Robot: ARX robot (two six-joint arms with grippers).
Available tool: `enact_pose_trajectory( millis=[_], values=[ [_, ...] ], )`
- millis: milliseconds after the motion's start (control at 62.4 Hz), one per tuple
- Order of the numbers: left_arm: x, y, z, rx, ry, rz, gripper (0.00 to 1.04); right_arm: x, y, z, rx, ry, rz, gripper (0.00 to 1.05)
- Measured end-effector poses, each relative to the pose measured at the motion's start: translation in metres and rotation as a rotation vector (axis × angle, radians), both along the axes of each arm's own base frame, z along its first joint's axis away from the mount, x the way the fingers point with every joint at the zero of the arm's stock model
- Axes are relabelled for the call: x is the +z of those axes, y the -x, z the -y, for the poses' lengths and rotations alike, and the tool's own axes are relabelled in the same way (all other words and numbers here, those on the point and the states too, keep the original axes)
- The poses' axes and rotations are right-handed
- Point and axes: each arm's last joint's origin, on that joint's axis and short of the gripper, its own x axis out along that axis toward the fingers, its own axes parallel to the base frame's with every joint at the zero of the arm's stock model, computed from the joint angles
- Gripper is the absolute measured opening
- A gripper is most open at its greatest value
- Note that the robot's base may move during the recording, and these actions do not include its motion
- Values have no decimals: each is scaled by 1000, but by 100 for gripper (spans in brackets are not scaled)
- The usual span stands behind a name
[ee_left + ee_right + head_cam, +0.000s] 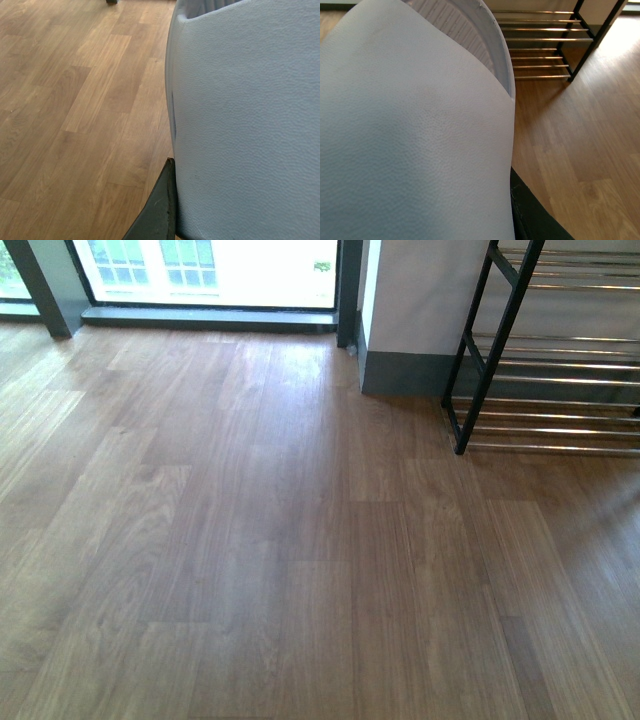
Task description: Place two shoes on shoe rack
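In the front view, a bare wood-plank floor (280, 540) is shown, with a window (210, 270) at the far edge and a white pillar (420, 300) beside it. The shoe rack (560, 360) is seen at the far right, its black frame and chrome rods cut off by the picture's edge. No shoe is seen on the visible tiers, and no arm is in view, so nothing is judged placed yet; both shoes are left to be set down.

In the left wrist view, most of the picture is filled by a pale blue-white pebbled surface (245, 125), close to the lens, apparently a slide sandal rather than a grey sneaker. A dark finger edge (160, 210) lies against it. The left claw is clamped on it.

In the right wrist view, a similar pale slide (410, 140) with a ribbed footbed is seen close up, the rack beyond it. The right claw is clamped on it too.

No brand, label or writing can be read anywhere.
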Motion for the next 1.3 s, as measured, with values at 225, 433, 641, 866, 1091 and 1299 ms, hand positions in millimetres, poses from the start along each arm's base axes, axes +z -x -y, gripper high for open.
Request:
enact_pose_trajectory(
  millis=[225,433,641,866,1091,1299],
  values=[
    [0,0,0,0,0,1,2,0,0,0,3,0,1,1],
    [0,0,0,-3,1,0,2,0,0,0,-2,2,0,1],
    [0,0,0,-4,1,0,2,0,0,0,-2,1,0,1],
    [0,0,0,-4,1,0,2,0,0,0,-2,1,-1,1],
    [0,0,0,-3,1,0,2,0,0,0,-2,1,-1,1],
    [0,0,0,-3,1,0,2,0,0,0,-3,1,-1,1]
  ],
)
